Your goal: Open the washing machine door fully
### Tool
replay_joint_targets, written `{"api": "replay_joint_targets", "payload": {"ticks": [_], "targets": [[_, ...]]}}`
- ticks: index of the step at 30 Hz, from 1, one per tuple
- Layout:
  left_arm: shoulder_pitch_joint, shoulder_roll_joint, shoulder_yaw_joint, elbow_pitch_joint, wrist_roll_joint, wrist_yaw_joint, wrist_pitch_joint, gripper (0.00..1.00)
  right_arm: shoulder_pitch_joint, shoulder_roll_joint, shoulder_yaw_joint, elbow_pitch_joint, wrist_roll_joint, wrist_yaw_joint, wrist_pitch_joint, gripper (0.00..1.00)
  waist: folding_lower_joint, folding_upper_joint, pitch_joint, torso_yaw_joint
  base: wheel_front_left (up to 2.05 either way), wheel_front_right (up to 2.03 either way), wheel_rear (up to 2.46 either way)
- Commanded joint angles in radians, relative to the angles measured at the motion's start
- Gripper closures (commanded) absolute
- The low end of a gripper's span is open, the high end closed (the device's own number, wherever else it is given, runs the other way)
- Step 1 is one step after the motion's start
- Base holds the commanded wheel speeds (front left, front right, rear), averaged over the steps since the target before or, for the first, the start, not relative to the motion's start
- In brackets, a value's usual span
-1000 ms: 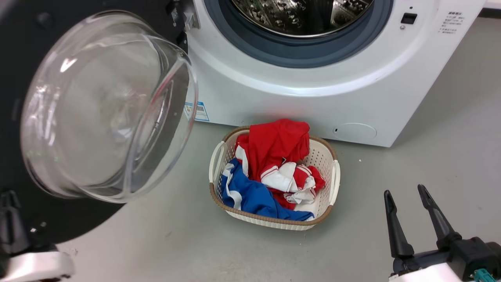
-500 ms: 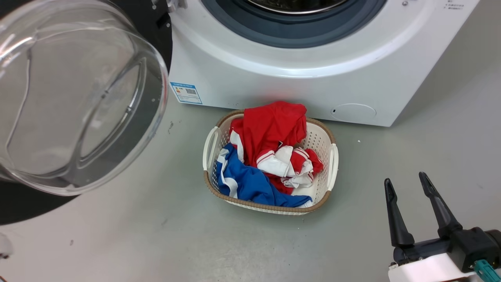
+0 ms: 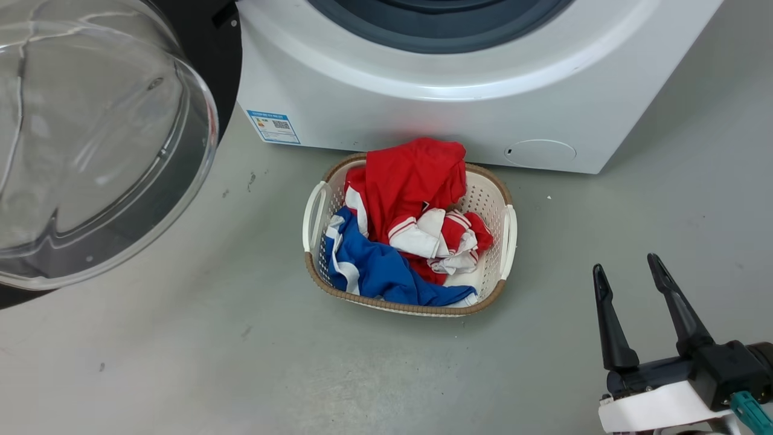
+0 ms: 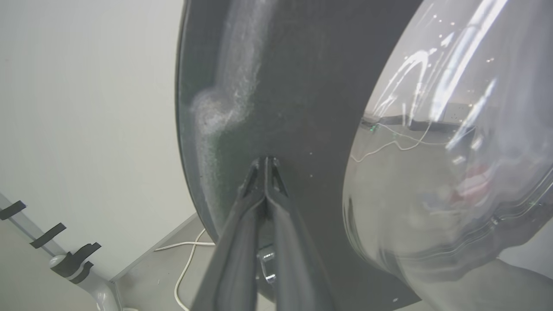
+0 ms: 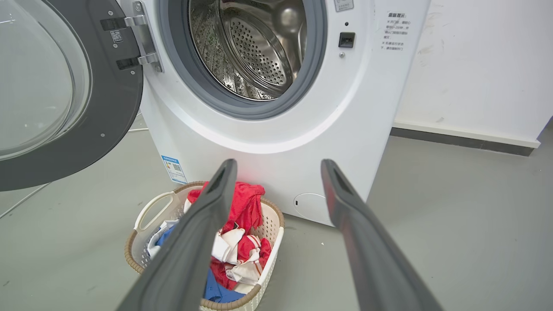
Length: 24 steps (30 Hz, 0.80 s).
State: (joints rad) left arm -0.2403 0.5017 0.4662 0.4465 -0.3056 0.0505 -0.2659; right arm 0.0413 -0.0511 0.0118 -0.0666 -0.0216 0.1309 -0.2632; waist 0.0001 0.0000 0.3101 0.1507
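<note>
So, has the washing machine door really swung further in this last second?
Yes. The washing machine door swung further left, away from the blue sticker on the washing machine: its glass bowl overlapped that sticker before; now a gap separates them.

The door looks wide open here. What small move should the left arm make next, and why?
Probably a short push outward with the left gripper: its shut fingertips seem to rest on the black inner face of the door, which, though swung well clear of the drum, may not have reached its hinge stop.
</note>
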Motion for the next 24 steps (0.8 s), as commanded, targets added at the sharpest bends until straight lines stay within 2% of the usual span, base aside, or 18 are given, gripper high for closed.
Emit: {"api": "replay_joint_targets", "payload": {"ticks": [1, 11, 18, 24], "targets": [[-0.026, 0.014, 0.008, 0.023, -0.006, -0.007, 0.003, 1.00, -0.015, 0.002, 0.002, -0.002, -0.004, 0.000, -0.002, 0.00, -0.0001, 0.0000, 0.006, -0.003, 0.00, 0.00, 0.00], [-0.073, 0.033, 0.049, 0.112, 0.025, -0.042, 0.002, 1.00, -0.019, 0.002, 0.001, 0.013, 0.008, 0.000, -0.002, 0.00, -0.0001, 0.0000, -0.007, -0.025, 0.00, 0.00, 0.00], [-0.025, -0.013, 0.103, 0.048, 0.068, -0.076, 0.000, 1.00, 0.011, 0.002, -0.020, 0.011, 0.041, 0.000, -0.002, 0.00, -0.0001, 0.0000, -0.076, -0.034, 0.00, 0.00, 0.00], [0.020, -0.067, 0.121, -0.086, 0.126, -0.112, 0.000, 1.00, 0.036, 0.002, -0.033, -0.002, 0.057, 0.000, -0.002, 0.00, -0.0001, 0.0000, -0.148, -0.038, 0.00, 0.00, 0.00]]}}
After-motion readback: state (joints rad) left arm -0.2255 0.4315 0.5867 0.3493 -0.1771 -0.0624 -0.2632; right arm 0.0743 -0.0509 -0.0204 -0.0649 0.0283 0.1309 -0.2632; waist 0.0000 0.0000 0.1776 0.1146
